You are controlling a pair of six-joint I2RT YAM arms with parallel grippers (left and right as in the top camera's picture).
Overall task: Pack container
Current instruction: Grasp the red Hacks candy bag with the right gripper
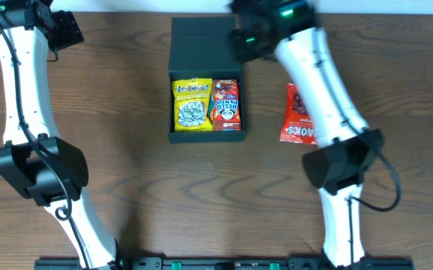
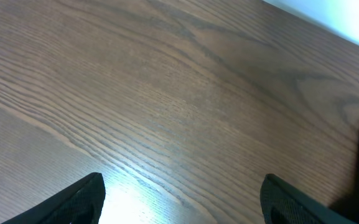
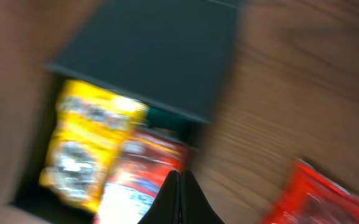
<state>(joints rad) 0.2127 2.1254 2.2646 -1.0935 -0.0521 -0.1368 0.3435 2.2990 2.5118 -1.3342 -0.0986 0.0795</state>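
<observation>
Teal-black container (image 1: 199, 46) sits open at the centre of the table (image 1: 126, 172), holding a yellow packet (image 1: 191, 105) and a panda packet (image 1: 226, 105). A red packet (image 1: 299, 116) lies unpacked to its right. Left hand (image 2: 182, 180): fingers apart, empty. Right hand (image 3: 180, 183): fingers together, empty.

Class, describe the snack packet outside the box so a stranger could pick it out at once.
Find the dark box on the table. To its right lies a red packet. It alone lies on bare wood; the yellow packet and the other red one sit inside the box.
</observation>
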